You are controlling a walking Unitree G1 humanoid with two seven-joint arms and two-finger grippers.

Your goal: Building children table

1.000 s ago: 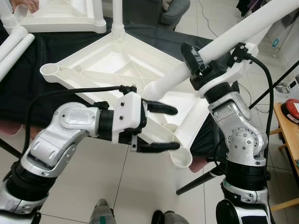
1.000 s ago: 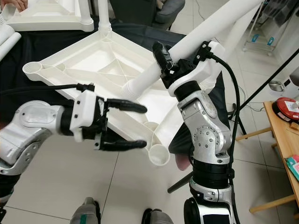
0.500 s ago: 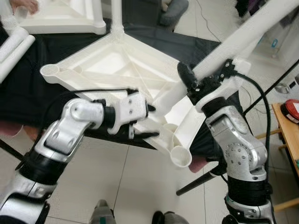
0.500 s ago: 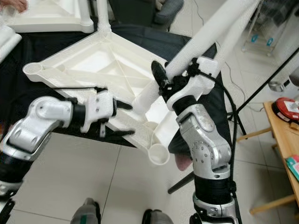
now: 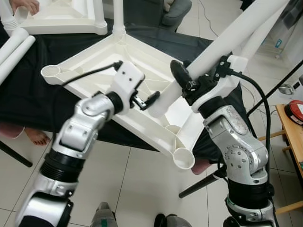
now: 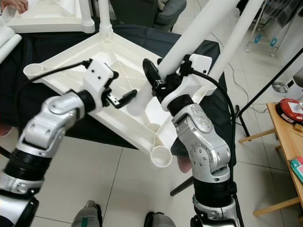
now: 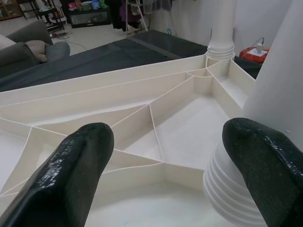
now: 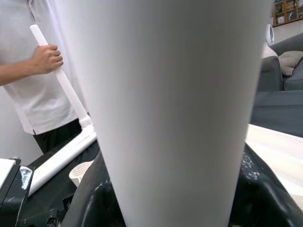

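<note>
The white table leg is clenched by the right gripper, its ribbed end low over the upturned tabletop on the black cloth. The left gripper, fingers spread, flanks that end; it should steady the tip toward a corner socket.

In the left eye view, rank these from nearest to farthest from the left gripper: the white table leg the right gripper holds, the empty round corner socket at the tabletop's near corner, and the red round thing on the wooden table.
1. White table leg: its ribbed end is right beside the left gripper.
2. Empty round corner socket: nearer the robot, to the gripper's right.
3. Red round thing: far right, on the wooden table.
</note>
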